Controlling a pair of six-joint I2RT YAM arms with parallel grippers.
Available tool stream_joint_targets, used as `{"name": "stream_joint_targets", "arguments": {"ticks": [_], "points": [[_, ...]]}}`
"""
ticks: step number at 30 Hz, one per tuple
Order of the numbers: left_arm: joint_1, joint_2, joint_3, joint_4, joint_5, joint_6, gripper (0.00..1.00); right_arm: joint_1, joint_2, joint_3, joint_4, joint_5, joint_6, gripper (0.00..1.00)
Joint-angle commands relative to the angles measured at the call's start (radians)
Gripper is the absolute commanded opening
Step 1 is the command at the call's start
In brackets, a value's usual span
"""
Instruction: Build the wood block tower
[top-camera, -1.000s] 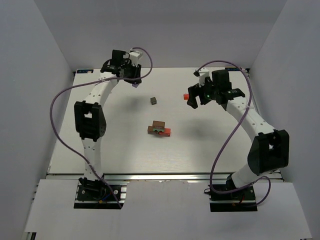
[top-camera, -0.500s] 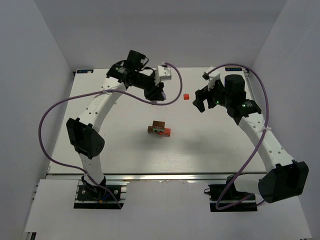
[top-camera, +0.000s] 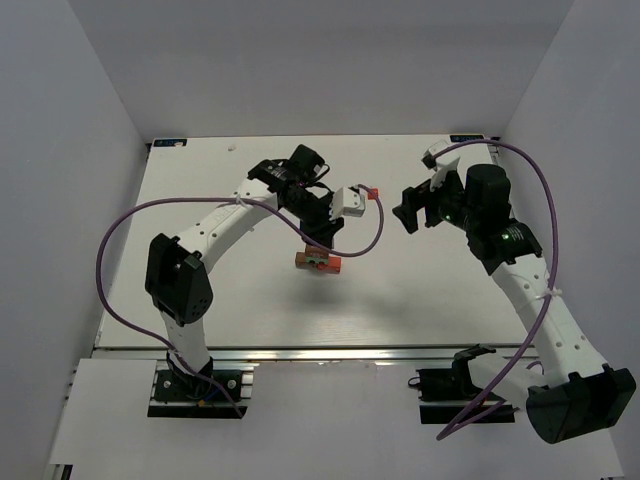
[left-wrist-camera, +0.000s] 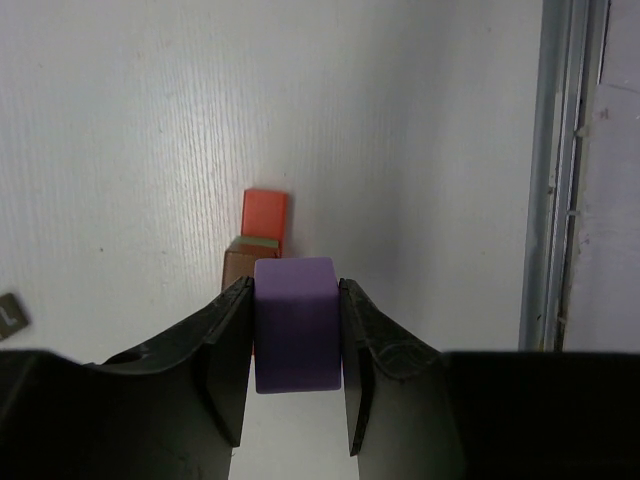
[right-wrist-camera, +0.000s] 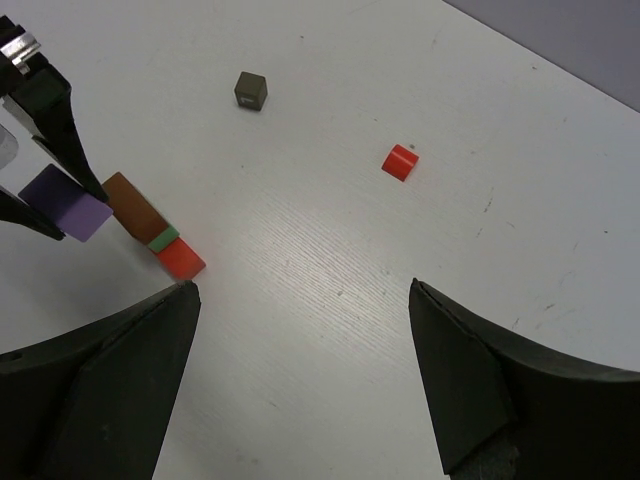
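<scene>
My left gripper is shut on a lilac cube and holds it just above the tower. The tower is a low stack with a brown bar, a green piece and a red bar. The right wrist view also shows the lilac cube beside the brown bar. My right gripper is open and empty, above bare table to the right. A small red block and a dark grey cube lie loose behind the tower.
The small red block lies between the two grippers in the top view. The left arm hides the dark grey cube there. A metal rail runs along the table's near edge. White walls enclose the table on three sides.
My left arm has swung from the back left corner to the centre, over the tower. My right gripper has stayed open and risen, moving slightly to the right.
</scene>
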Motion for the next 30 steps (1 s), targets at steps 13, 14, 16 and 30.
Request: {"name": "stream_joint_targets", "arguments": {"ticks": [13, 14, 16, 30], "points": [[-0.002, -0.054, -0.089, 0.15, -0.09, -0.013, 0.0, -0.006, 0.0, -0.006, 0.026, 0.078, 0.007, 0.89], [-0.002, -0.046, -0.091, 0.152, -0.092, -0.015, 0.0, -0.006, 0.003, -0.006, 0.029, 0.078, 0.007, 0.89], [-0.002, -0.039, -0.086, 0.137, -0.082, 0.002, 0.0, -0.007, 0.006, -0.009, 0.029, 0.076, 0.007, 0.89], [-0.002, -0.106, -0.155, 0.075, -0.026, 0.175, 0.0, -0.006, 0.021, -0.004, 0.022, 0.098, 0.004, 0.89]]}}
